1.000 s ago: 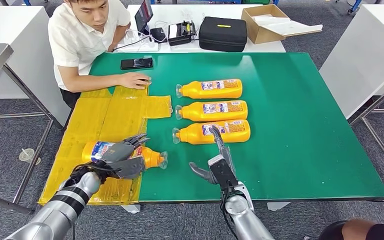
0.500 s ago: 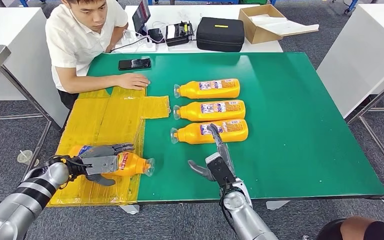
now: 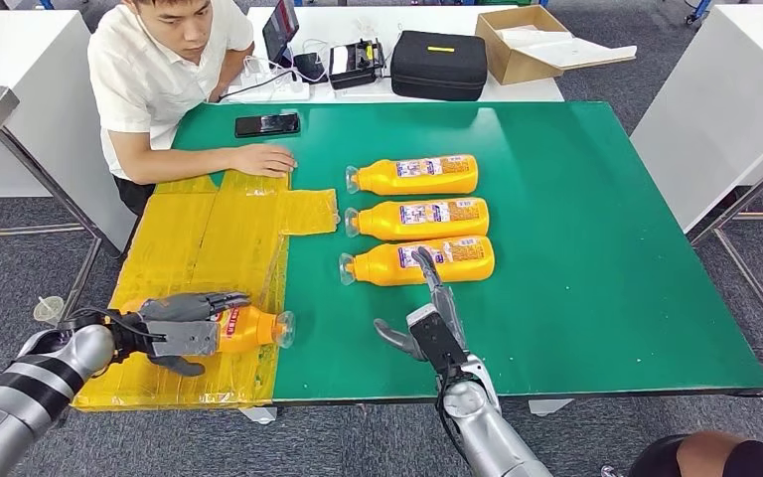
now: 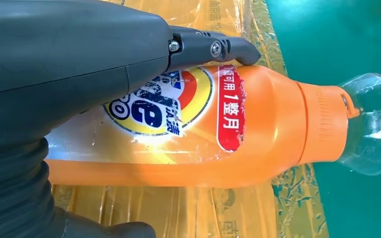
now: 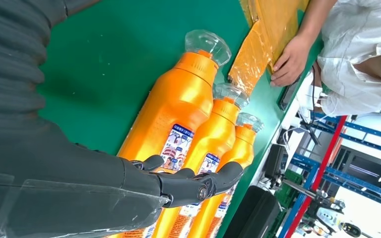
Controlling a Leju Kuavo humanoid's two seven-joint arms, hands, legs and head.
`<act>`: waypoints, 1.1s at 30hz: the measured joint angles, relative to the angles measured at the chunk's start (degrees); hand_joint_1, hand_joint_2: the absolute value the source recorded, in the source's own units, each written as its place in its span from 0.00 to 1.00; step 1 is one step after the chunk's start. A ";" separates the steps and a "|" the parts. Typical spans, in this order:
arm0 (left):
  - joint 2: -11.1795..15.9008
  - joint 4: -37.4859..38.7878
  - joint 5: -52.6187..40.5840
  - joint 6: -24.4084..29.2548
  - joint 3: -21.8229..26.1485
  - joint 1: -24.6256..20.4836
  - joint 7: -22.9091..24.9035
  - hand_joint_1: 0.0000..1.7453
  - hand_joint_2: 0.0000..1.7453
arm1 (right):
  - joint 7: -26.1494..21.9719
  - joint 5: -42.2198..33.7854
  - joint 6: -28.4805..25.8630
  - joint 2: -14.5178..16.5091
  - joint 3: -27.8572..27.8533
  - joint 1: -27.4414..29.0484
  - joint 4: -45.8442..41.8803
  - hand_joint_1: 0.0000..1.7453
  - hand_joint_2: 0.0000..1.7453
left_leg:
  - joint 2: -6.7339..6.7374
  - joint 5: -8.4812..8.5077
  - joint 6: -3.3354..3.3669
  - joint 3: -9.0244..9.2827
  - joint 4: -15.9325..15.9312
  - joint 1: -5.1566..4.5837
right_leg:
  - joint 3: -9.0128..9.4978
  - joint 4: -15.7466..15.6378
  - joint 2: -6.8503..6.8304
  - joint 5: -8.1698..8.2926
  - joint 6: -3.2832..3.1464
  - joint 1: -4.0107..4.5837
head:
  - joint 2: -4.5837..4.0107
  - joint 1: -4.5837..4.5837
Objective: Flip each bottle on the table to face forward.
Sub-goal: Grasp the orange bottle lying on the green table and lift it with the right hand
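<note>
Fingers (image 3: 204, 300) of the left hand (image 3: 181, 326) wrap over the body of an orange bottle (image 3: 248, 328) at the lower left of the head frame, thumb underneath, so this hand grasps it; the bottle lies on its side on the yellow sheet (image 3: 224, 234), clear cap (image 3: 284, 329) pointing toward the green table (image 3: 596, 248). In the left wrist view its round front label (image 4: 163, 106) shows beside the hand, so the turn looks close to done, in my judgement. To finish well, the hand should roll the bottle only until that label faces squarely up and forward, keep the grip on the body rather than the slippery cap, and set it down level so it does not roll off the sheet's near edge. Low in the middle of the head frame, the right hand (image 3: 427, 328) hovers above the table with fingers spread and released, one reaching up to the nearest bottle in the row (image 3: 419, 261); touching or not I cannot tell. Counted, largest first: one table, one yellow sheet, one seated person (image 3: 164, 70) at the upper left, four bottles, three of them side by side in the centre.
</note>
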 joint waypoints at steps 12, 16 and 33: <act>1.35 -1.96 2.03 2.62 -1.70 -0.20 0.01 0.00 1.00 | -0.48 -0.02 -0.37 0.00 -0.02 -0.10 0.14 0.00 1.00 | 0.00 0.00 0.00 -0.07 0.00 0.01 | -0.11 0.00 0.00 0.00 0.00 0.01 | 0.00 0.00; 1.35 -2.02 2.05 2.81 -1.73 -0.20 0.01 0.00 1.00 | -0.50 -0.02 -0.40 0.00 -0.01 -0.10 0.14 0.00 1.00 | 0.00 0.00 0.00 -0.08 0.00 0.00 | -0.11 0.00 0.00 0.00 0.00 0.00 | 0.00 0.00; -11.56 -12.96 6.80 18.44 9.50 10.69 -0.66 0.00 1.00 | -0.66 7.27 -7.02 -0.55 0.93 1.46 -2.46 0.00 1.00 | -0.04 -0.01 0.02 -0.40 0.04 -0.03 | -0.40 -0.02 0.00 0.02 0.03 -0.04 | 0.00 0.00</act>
